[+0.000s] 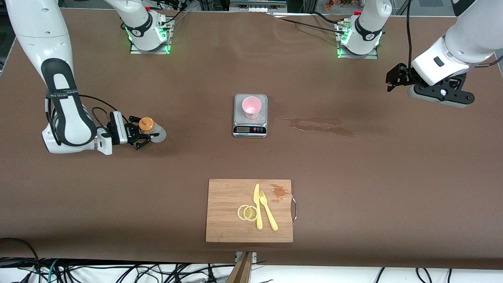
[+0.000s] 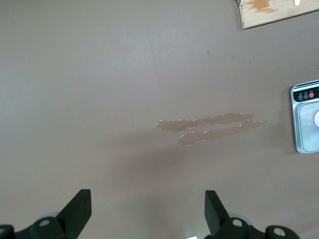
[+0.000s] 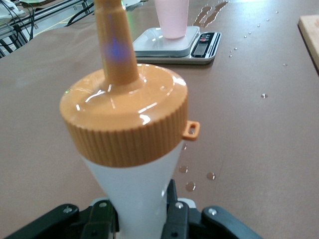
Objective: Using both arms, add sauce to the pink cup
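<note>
Sauce (image 1: pixel 149 127) stands on the bench toward the right arm's end, my right gripper's (image 1: pixel 137 133) fingers clamped low on its soft, squeezable body; I'd hold gently. Left gripper (image 1: pixel 395 76) waits, fingers spread. Pink cup (image 1: pixel 251 107) sits on the scale (image 1: pixel 250 127).

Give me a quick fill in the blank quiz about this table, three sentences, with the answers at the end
1. The pink cup stands on the grey ____.
2. The right gripper is closed around the ____ bottle.
3. The knife and fork lie on the wooden ____, while the left gripper waits, open, in the air.

Answers: scale; sauce; cutting board
</note>
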